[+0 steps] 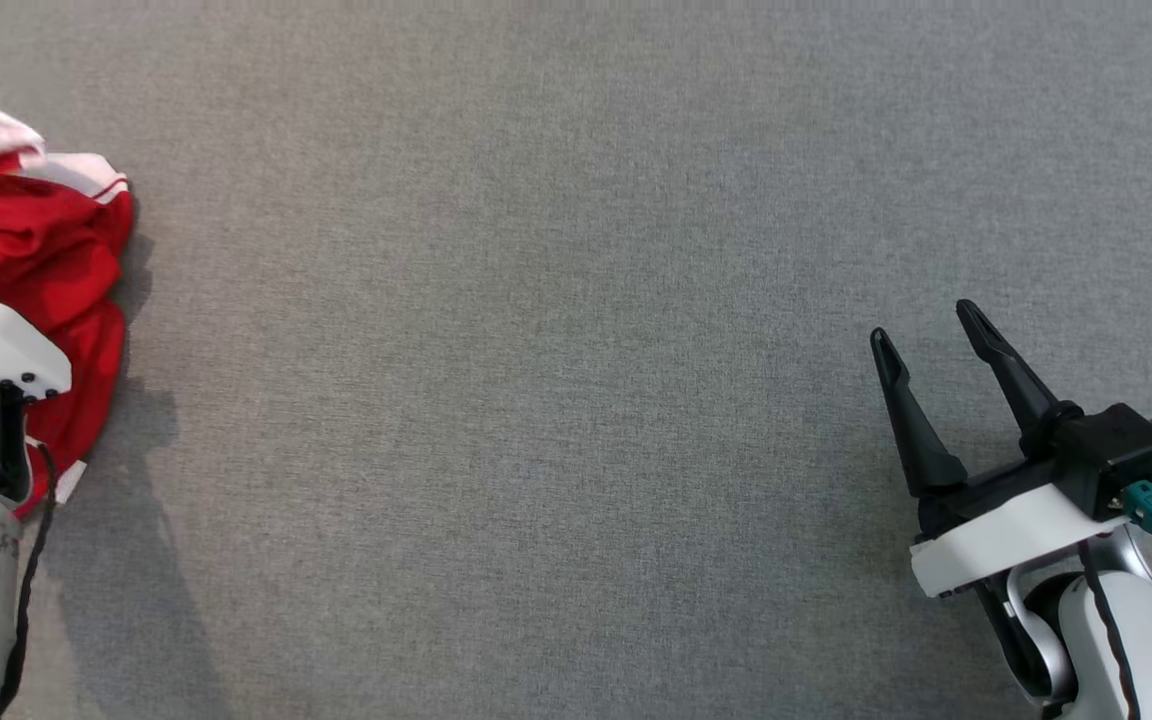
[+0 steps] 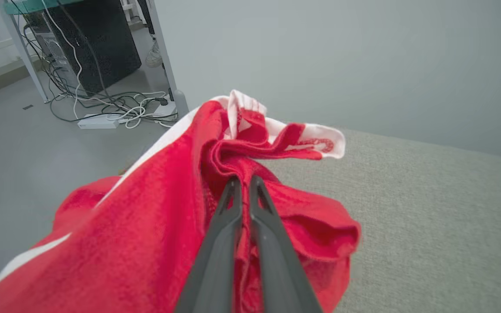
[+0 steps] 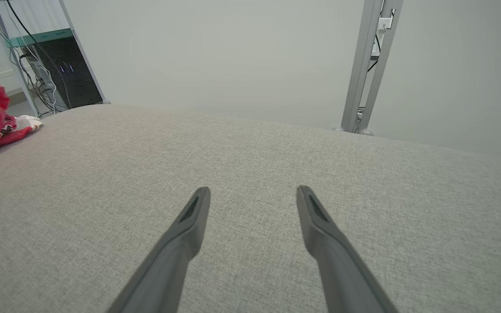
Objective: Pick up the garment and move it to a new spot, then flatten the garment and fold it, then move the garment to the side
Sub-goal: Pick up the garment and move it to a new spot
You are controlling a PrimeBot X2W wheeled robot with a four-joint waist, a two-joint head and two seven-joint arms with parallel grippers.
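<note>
Counter (image 1: 556, 400): grey woven cloth, flat and bare beneath the right fingers and between both sets of fingers.
Left fingers (image 2: 223, 226): pressed together and clamped on a ridge of red cloth that bunches up on either side of them.
Garment (image 2: 146, 217): red with white trim, crumpled around the left fingers. Its white-edged end sticks up just beyond their tips, and the part to their left appears to overhang the counter's edge.
Right fingers (image 3: 178, 243): spread wide and holding nothing, low over bare counter. The garment is well apart, far off to their left.
Step in hand: probably the pick-up, with the grip taken but the cloth not yet carried.
Doing it well: raise the left fingers until the trailing folds hang free of the counter and its edge. Carry slowly, since only one fold seems pinched and it could slide out. Set the garment down in the open stretch toward the right fingers, where both can reach to flatten it.
Beyond the left fingertips: computer tower (image 2: 98, 48) and cables (image 2: 120, 108) on the floor.
Beyond the right fingertips: metal post (image 3: 365, 65) against a pale wall.
</note>
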